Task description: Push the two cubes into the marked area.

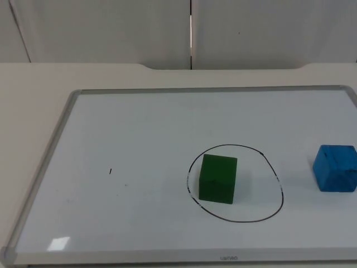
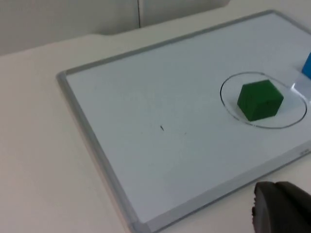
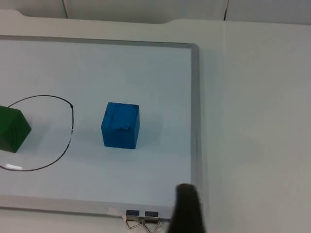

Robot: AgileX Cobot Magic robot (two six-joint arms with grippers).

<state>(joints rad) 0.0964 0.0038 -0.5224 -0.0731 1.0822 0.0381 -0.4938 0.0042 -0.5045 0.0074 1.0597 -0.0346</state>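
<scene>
Rounded matte black left claw (image 2: 282, 208) fingertip, slimmer black right claw (image 3: 188, 208) fingertip

Even, bright overhead light; faint glare patch on the whiteboard (image 1: 58, 243); soft shadows; wrist views slightly soft.

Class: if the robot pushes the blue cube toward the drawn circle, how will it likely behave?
The blue cube lies flat-faced on the smooth whiteboard, so it probably slides, not rolls. It looks rigid. A high or off-centre push might tip or turn it.
</scene>
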